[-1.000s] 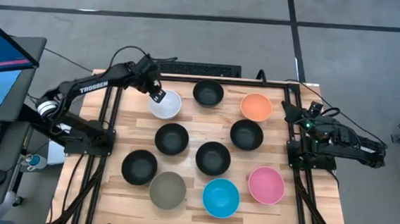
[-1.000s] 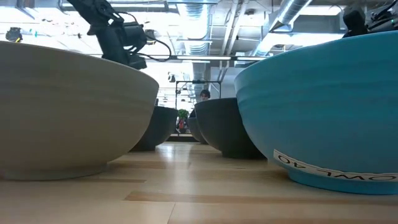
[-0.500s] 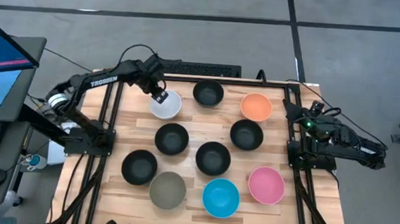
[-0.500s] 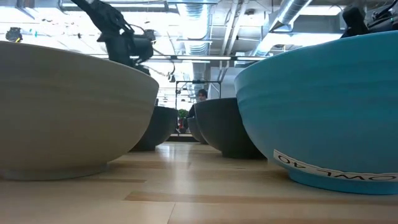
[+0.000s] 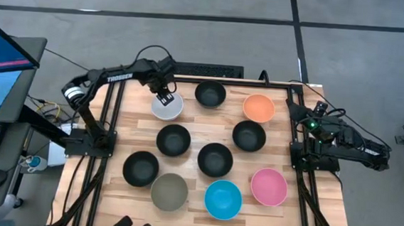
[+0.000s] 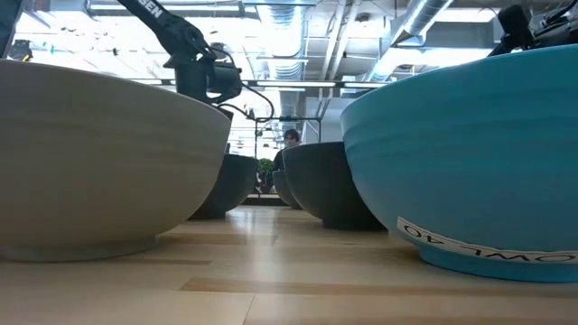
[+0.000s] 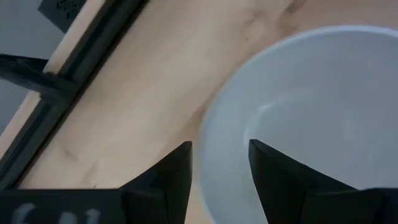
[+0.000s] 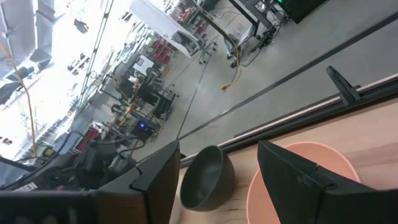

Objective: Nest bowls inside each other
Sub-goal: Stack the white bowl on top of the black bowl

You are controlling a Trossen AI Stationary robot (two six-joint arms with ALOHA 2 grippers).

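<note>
White bowl [image 5: 167,106] sits at ~10 o'clock on the table [image 5: 194,125], next to a black bowl [image 5: 210,94] at 12 and orange bowl [image 5: 259,108] at 1. Left gripper [image 5: 165,96] hangs over the white bowl's far-left rim, fingers [image 7: 166,177] spread either side of the rim, not pinching. Right gripper [image 8: 214,186] parked at table's 3 o'clock edge, fingers apart, holding nothing

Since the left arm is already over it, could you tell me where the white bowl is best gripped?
Probably the thin rim of the white bowl, on its far-left side, coming from above. It sits upright and open, and the left gripper is open, straddling that rim, one finger outside and one inside.
</note>
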